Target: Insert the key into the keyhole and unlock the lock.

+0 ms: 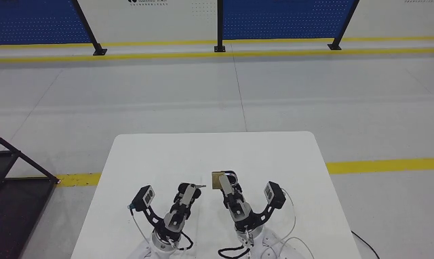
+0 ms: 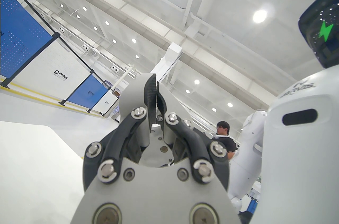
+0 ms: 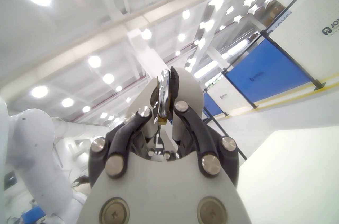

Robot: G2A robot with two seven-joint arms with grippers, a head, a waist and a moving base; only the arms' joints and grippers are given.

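Both arms are forearm-low with the wrists pitched up, so the fingers point up and away from the body, converging on the lock [image 1: 219, 180].

Right gripper [image 1: 227, 181]: fingers clamped on the lock, which is held off the white bench [image 1: 271, 157] below it.

Left gripper [image 1: 190, 188]: just beside the lock, fingers together on the key [image 1: 199, 186]. The key tip points at the lock body, just short of it and not touching.

Top view gives the layout: the brass block faces the key, with the shackle on the side away from it. Can't make out the keyhole there.

Right wrist view gives grip detail. The chrome shackle [image 3: 164, 95] sits edge-on between the pads, and a corner of brass shows beneath it.

Left wrist view shows the key only as a thin sliver [image 2: 158, 100] between the closed pads.

Hardware:
- Fingers: light grey shells, black ribbed pads [image 2: 150, 92], black link bars, silver bolts.
- Lock: rectangular brass body, rounded polished shackle.
- Key: thin flat metal.
- Bench: smooth matte top.
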